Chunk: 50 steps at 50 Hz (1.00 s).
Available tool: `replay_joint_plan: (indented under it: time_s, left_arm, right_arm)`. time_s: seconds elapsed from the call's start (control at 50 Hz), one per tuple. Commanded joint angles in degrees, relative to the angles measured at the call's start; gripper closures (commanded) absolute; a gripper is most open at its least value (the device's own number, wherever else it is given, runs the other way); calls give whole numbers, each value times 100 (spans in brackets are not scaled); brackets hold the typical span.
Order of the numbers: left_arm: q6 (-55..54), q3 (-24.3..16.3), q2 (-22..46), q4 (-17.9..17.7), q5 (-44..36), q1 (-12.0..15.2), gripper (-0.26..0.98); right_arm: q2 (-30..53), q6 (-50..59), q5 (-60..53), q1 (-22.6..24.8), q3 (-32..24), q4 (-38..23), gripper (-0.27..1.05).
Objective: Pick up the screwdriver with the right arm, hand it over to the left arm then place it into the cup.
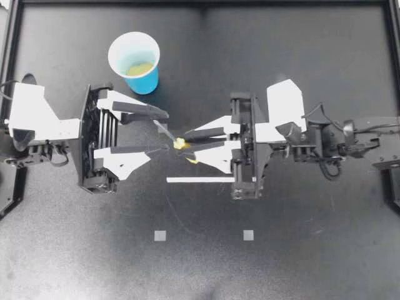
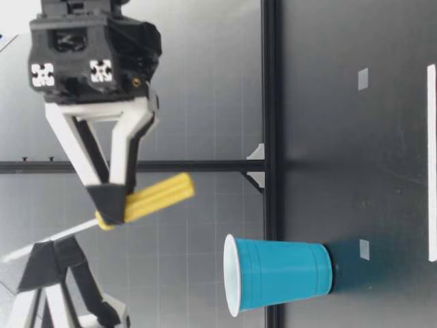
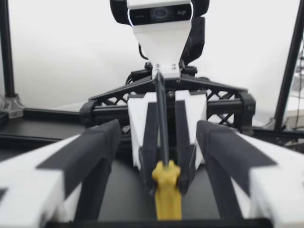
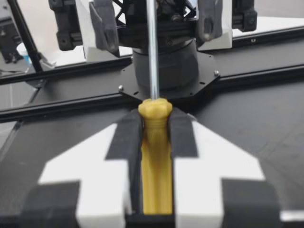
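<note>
My right gripper (image 1: pixel 187 142) is shut on the yellow handle of the screwdriver (image 1: pixel 180 144) and holds it above the table's middle. The thin metal shaft (image 1: pixel 164 129) points toward my left gripper (image 1: pixel 167 132). That gripper stands wide open, with the shaft in the gap between its fingers and touching neither. In the right wrist view the handle (image 4: pixel 155 156) is clamped between the black pads, and the shaft (image 4: pixel 152 52) runs ahead toward the other arm. The left wrist view shows the handle (image 3: pixel 166 190) ahead, between open fingers (image 3: pixel 95 152). The blue cup (image 1: pixel 145 81) stands upright behind my left gripper.
A white strip (image 1: pixel 200 180) lies on the black table in front of my right gripper. Two small grey squares (image 1: pixel 160 235) (image 1: pixel 248 235) sit nearer the front edge. A black frame rail (image 2: pixel 270 137) borders the table.
</note>
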Motion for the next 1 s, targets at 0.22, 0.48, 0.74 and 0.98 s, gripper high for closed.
replay_joint_plan:
  time_s: [0.22, 0.48, 0.74, 0.98]
  left_arm:
    - [-149, -132, -18, 149, -88, 9, 26]
    - [-167, -123, -18, 158, -62, 9, 65]
    - [-167, -105, -18, 158, -44, 9, 67]
    - [-123, -62, -18, 158, -44, 9, 67]
  right_arm:
    - [35, -9, -62, -53, -246, -9, 71]
    - [35, -9, -70, -88, -255, -9, 71]
    - [44, 53, -62, -114, -264, 44, 55]
    - [18, 44, -62, -114, -246, 202, 7]
